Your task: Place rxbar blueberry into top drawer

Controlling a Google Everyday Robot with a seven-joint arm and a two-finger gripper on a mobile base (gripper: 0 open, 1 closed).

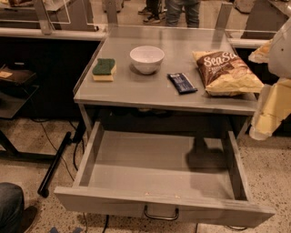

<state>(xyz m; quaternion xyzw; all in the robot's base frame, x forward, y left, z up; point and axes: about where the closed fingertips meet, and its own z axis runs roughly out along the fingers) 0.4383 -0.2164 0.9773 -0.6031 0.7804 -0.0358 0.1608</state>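
Observation:
The rxbar blueberry (182, 83), a dark navy bar, lies flat on the grey tabletop (136, 91), between the white bowl and the chip bag. The top drawer (88, 154) is pulled wide open below the tabletop, and nothing shows inside it. Its metal loop handle (161, 214) is on the front. My gripper (266, 119) shows as a pale yellow-white shape at the right edge of the view. It is beside the table's right front corner, apart from the bar and to its right.
A white bowl (147, 58) and a green-and-yellow sponge (104, 69) sit on the tabletop's left half. A brown-and-yellow chip bag (227, 73) lies at the right. A black pole (54, 164) and cables lie on the floor at left. People's legs (182, 11) stand behind the table.

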